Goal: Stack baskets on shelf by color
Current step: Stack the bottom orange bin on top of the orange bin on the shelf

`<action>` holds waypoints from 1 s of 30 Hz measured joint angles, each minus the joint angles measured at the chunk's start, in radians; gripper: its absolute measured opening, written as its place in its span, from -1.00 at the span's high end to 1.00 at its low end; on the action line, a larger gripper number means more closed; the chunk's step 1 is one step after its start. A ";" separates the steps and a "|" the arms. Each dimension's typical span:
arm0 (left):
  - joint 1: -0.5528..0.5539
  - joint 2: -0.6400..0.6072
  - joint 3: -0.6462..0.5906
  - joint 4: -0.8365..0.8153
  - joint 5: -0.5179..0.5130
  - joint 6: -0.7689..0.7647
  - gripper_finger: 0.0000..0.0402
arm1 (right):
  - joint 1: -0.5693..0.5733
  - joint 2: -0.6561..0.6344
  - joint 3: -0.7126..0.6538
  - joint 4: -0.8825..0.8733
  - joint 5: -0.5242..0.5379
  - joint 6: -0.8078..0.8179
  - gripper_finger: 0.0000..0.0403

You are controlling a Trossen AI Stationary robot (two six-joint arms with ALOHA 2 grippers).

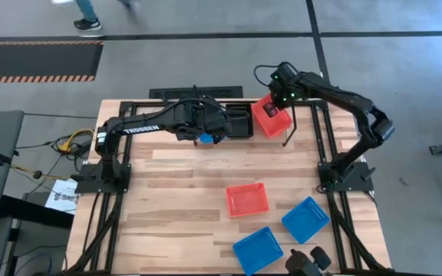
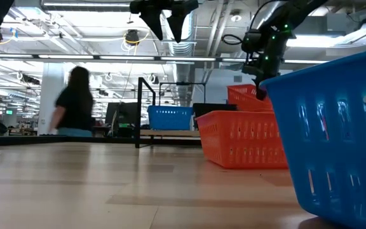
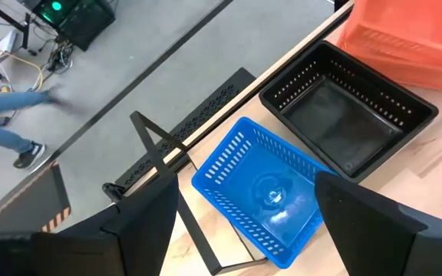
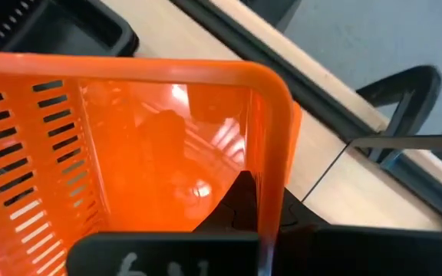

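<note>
The plank tabletop [image 1: 175, 192] carries one red-orange basket [image 1: 247, 199] and two blue baskets [image 1: 305, 218] [image 1: 257, 249], all well apart from both grippers, toward the near edge. At the far edge, the shelf [image 3: 206, 138] holds a blue basket [image 3: 263, 192] directly beneath the left gripper [image 3: 244, 230], with a black basket [image 3: 347, 115] just beside it, toward the right gripper [image 1: 278, 96].
</note>
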 joint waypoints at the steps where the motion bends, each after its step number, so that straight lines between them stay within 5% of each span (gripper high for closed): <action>1: 0.000 0.000 0.000 0.000 0.000 0.000 -0.46 | 0.000 0.007 0.000 -0.005 0.000 0.000 1.00; 30: 0.000 0.000 0.000 0.001 0.007 0.008 -0.46 | -0.013 0.033 0.000 -0.119 0.024 -0.045 1.00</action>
